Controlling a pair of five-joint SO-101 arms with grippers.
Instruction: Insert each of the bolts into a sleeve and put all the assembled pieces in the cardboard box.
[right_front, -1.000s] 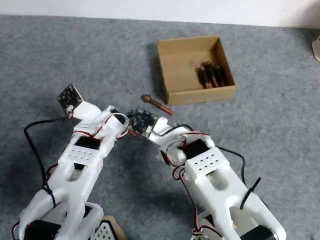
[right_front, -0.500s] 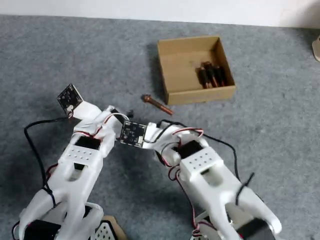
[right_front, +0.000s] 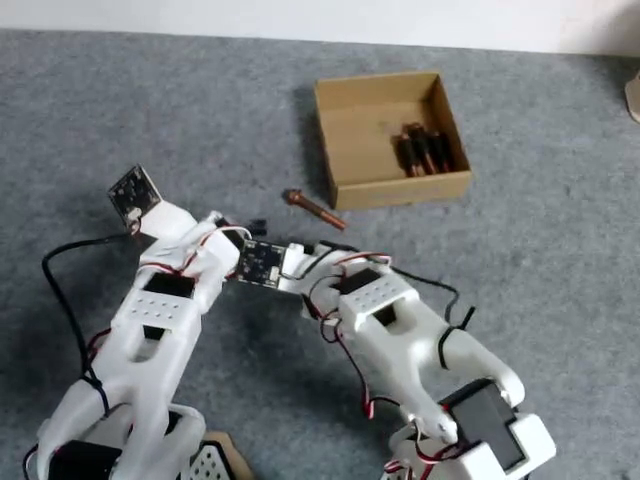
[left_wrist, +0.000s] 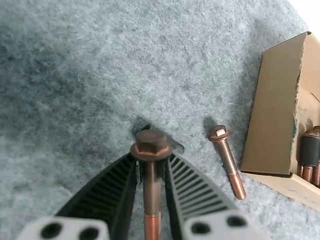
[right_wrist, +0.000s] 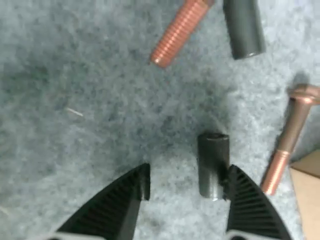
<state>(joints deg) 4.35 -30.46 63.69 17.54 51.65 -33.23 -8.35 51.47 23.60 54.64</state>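
Bolt (left_wrist: 150, 145) sits clamped in our left pincer (left_wrist: 151, 159), head just past the tips, likely leaving thread exposed for sleeving. Right pincer (right_wrist: 189, 179) gapes around the sleeve (right_wrist: 213, 162), which lies just beside one finger, ungripped.

Two copper-coloured metal hex bolts (left_wrist: 227, 162), one loose, one held. One open square brown cardboard box (right_front: 400, 190) with three assembled pieces (right_front: 423, 150), bolts in black sleeves. One loose short black tubular sleeve (right_wrist: 212, 162). I cannot tell whether a second dark cylinder (right_wrist: 242, 25) is another.
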